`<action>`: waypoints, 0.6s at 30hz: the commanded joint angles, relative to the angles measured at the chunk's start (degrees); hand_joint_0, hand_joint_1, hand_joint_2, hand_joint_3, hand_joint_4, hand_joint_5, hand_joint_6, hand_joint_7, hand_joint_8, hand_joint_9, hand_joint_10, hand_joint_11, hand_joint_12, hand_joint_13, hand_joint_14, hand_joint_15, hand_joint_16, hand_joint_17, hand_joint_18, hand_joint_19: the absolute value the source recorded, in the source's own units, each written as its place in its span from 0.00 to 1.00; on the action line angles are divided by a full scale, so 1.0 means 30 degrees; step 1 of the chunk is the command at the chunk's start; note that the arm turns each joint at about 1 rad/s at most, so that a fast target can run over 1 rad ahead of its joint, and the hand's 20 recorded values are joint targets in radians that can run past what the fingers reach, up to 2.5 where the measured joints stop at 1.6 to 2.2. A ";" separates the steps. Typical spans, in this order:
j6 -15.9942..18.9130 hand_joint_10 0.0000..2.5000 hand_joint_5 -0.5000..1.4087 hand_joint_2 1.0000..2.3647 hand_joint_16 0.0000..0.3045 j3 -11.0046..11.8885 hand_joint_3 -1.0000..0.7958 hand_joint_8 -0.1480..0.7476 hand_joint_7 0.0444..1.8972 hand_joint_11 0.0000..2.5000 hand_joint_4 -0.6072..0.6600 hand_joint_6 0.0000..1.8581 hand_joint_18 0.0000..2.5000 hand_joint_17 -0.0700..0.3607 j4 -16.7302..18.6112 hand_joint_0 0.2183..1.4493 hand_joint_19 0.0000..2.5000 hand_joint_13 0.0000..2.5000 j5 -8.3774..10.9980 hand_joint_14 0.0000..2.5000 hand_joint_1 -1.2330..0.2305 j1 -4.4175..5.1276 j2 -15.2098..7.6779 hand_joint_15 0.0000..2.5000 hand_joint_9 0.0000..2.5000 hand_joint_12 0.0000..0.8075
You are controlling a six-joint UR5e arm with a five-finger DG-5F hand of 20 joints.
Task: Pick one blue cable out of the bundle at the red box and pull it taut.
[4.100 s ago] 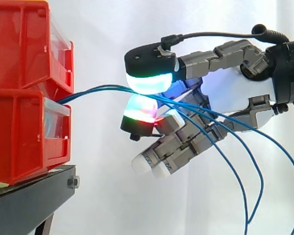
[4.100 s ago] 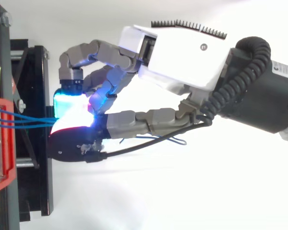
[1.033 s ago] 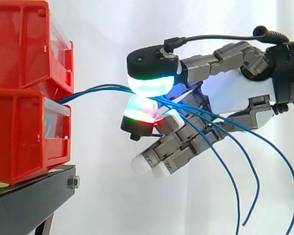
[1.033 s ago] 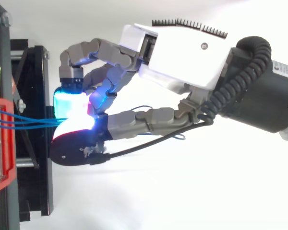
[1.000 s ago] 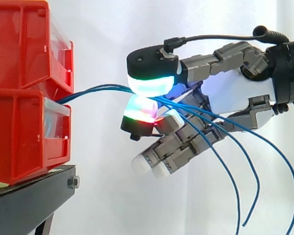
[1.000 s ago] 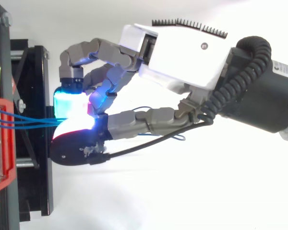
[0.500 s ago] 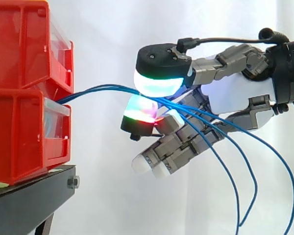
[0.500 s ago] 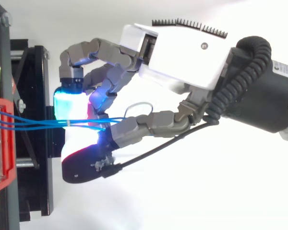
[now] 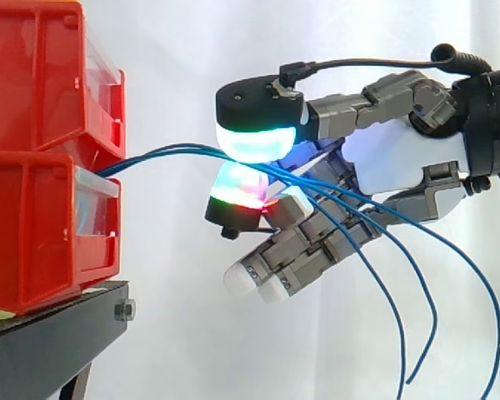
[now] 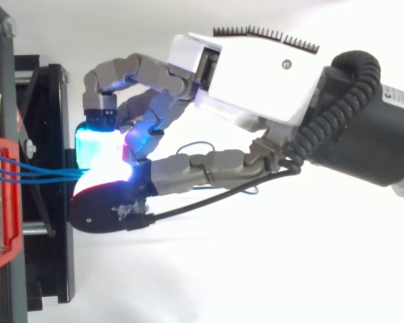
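Pinching blue cables (image 9: 162, 152) between curled fingers (image 9: 254, 142); hand (image 9: 400, 162) near red box (image 9: 42, 225).

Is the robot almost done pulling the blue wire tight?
Not yet. Done: the robot hand is at the cables by the red box. In hand: its pads pinch them, though I cannot tell how many. Left: the stretch to the box bows slightly, so it needs pulling taut.

Hand pinched shut at the end of a level arm.
The hand (image 9: 400, 162) reaches leftward from the arm (image 10: 370, 128). Its cyan-glowing thumb pad (image 9: 252, 142) presses down on a red-green fingertip, nipping the blue cables (image 9: 167, 152) between them, and the other fingers curl loosely beneath.
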 commanded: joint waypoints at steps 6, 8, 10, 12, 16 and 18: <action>0.0043 0.01 0.16 0.02 0.21 0.0000 0.49 0.53 0.74 0.45 0.72 0.47 0.20 0.50 -0.0058 0.29 0.10 0.25 0.0000 0.00 0.32 0.0000 0.0000 0.11 0.38 0.54; 0.0043 0.01 0.16 0.02 0.21 0.0000 0.49 0.53 0.73 0.45 0.71 0.48 0.20 0.50 -0.0088 0.30 0.10 0.24 0.0000 0.00 0.29 0.0000 0.0000 0.12 0.37 0.54; 0.0043 0.01 0.15 0.02 0.21 0.0000 0.47 0.52 0.72 0.45 0.71 0.48 0.20 0.50 -0.0058 0.31 0.10 0.24 0.0000 0.00 0.26 0.0000 0.0000 0.12 0.36 0.53; 0.0043 0.01 0.15 0.01 0.21 0.0000 0.45 0.52 0.71 0.45 0.71 0.48 0.20 0.50 -0.0058 0.32 0.09 0.24 0.0000 0.00 0.25 0.0000 0.0000 0.11 0.36 0.53; 0.0073 0.01 0.15 0.01 0.21 0.0000 0.41 0.52 0.71 0.44 0.71 0.48 0.20 0.50 -0.0058 0.32 0.09 0.24 0.0000 0.00 0.23 0.0000 0.0000 0.11 0.35 0.53; 0.0073 0.01 0.15 0.01 0.21 0.0000 0.37 0.52 0.70 0.45 0.71 0.48 0.20 0.50 -0.0058 0.33 0.09 0.24 0.0000 0.00 0.23 0.0000 0.0000 0.11 0.35 0.53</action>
